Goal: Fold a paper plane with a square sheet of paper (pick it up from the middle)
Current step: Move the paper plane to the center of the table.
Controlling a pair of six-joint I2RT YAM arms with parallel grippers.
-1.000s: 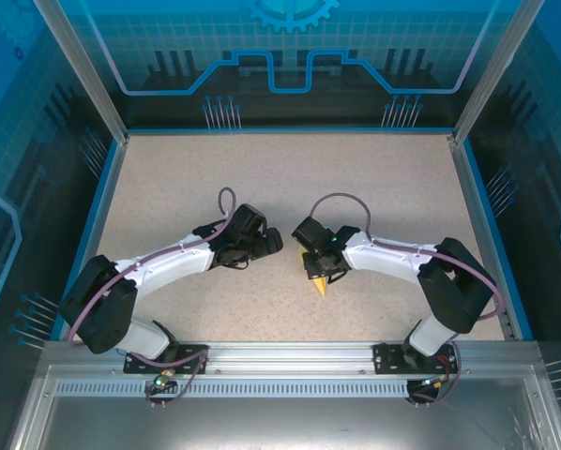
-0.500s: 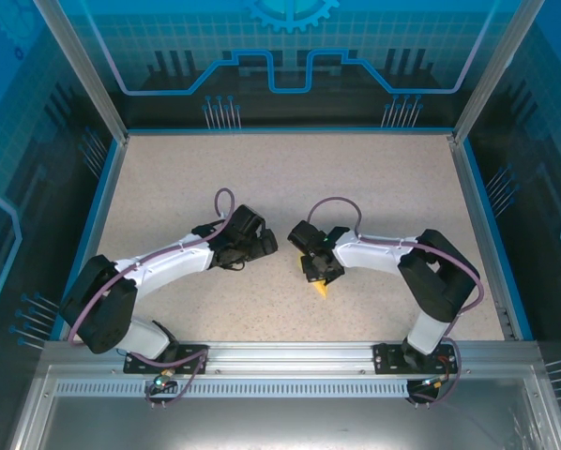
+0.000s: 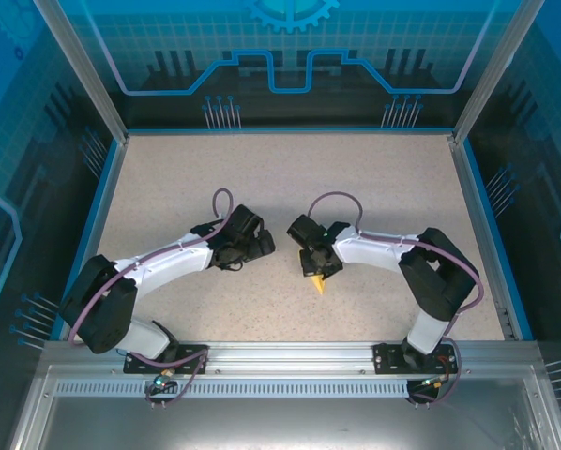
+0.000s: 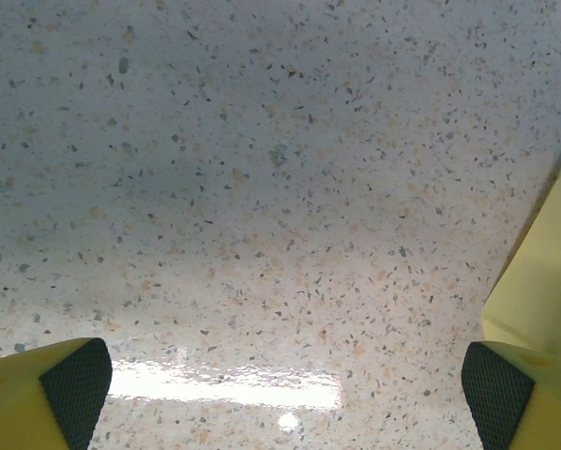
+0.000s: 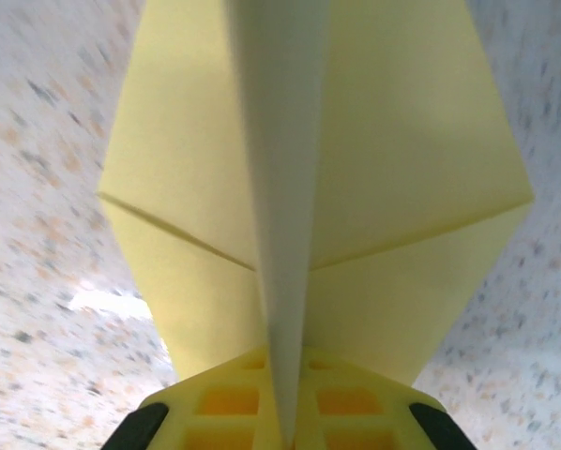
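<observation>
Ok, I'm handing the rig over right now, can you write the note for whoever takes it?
Left hand: open and empty, low over the table, with the paper just to its right.
Right hand: shut on the paper plane, pinching its centre fold. The wings spread to either side and the nose points toward the near edge.
Done: the sheet is folded into a pointed dart.
Left: check that the wings match, then probably set it down and release.
</observation>
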